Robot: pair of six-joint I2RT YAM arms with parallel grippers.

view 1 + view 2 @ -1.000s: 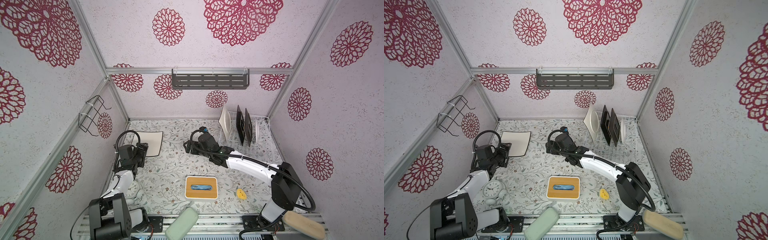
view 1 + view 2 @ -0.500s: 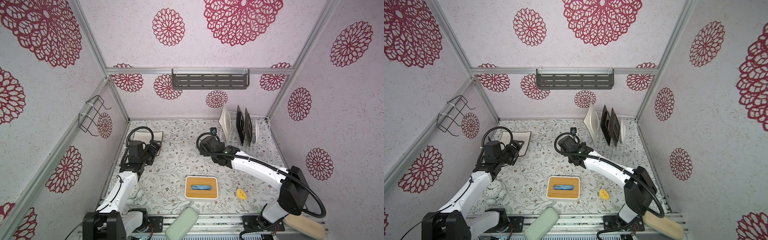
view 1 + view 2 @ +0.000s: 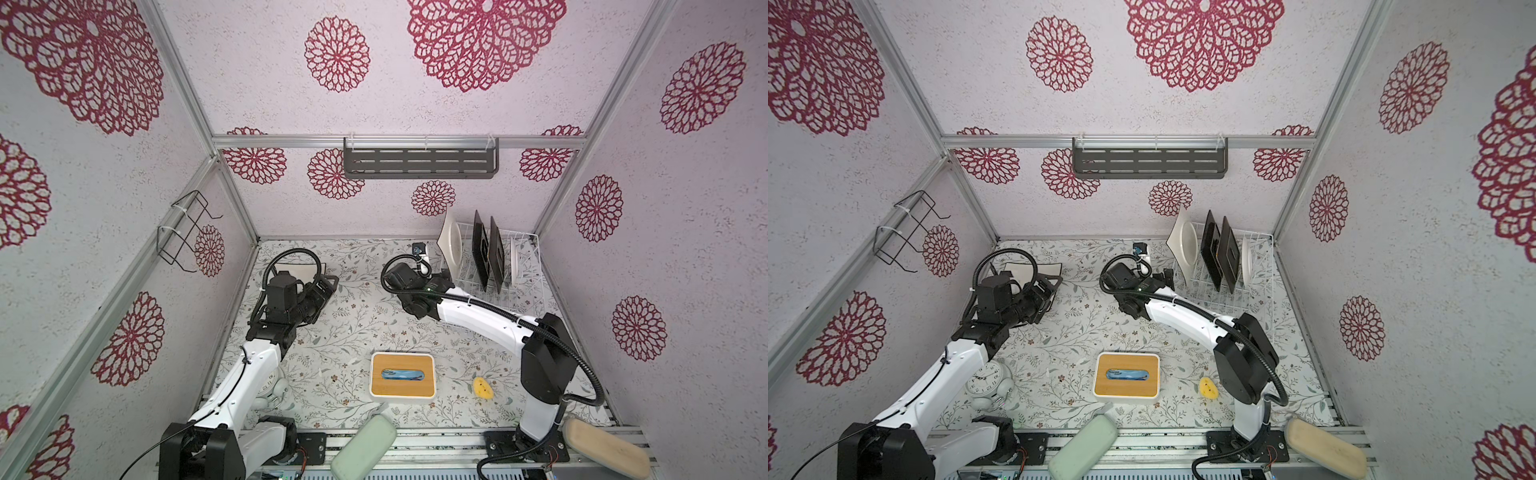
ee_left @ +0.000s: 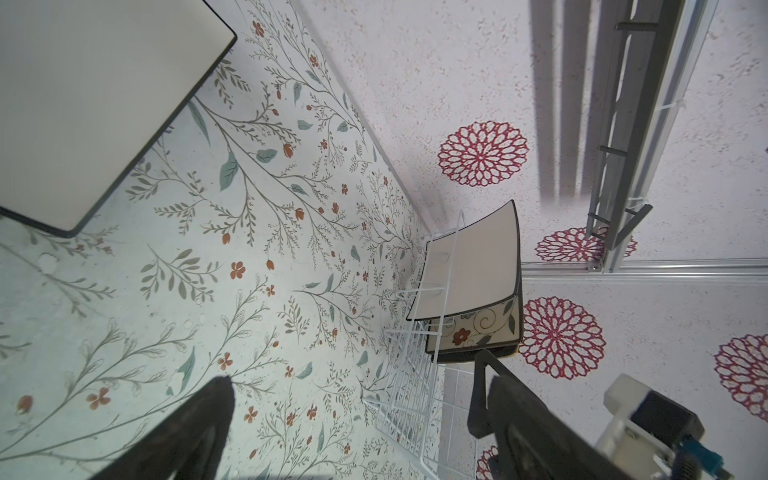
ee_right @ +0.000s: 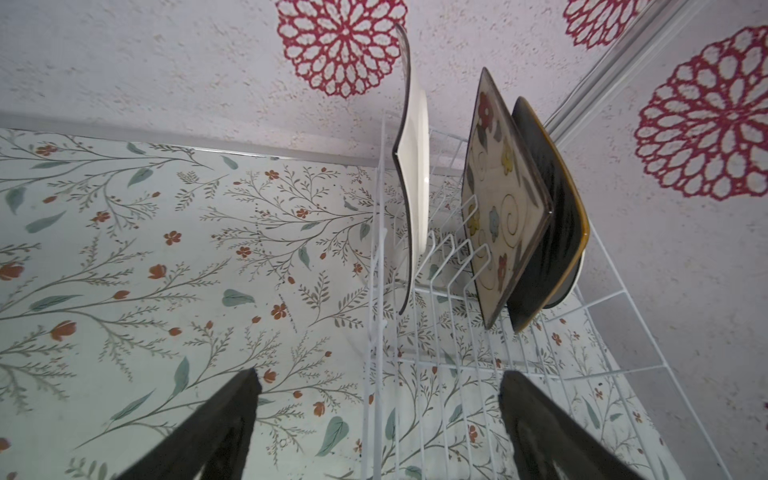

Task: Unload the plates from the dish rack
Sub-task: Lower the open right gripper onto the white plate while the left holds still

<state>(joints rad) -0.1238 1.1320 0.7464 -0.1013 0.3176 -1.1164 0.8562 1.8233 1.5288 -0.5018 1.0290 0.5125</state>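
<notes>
plates (image 5: pixel 417 166) in rack (image 3: pixel 1258 282): likely stiff, slick, breakable; you take a top rim. left gripper (image 4: pixel 353 370), right gripper (image 5: pixel 380 376): spread, empty.

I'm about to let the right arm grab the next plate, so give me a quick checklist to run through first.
1. Right gripper open and empty: ok.
2. Cream square plate upright in the white wire dish rack, nearest that gripper: ok.
3. Jaws around that plate's edge: not ok, not yet reached.
4. Left gripper open, away from the rack: ok.
5. Other cream square plate lying flat on the floral table: ok.
</notes>
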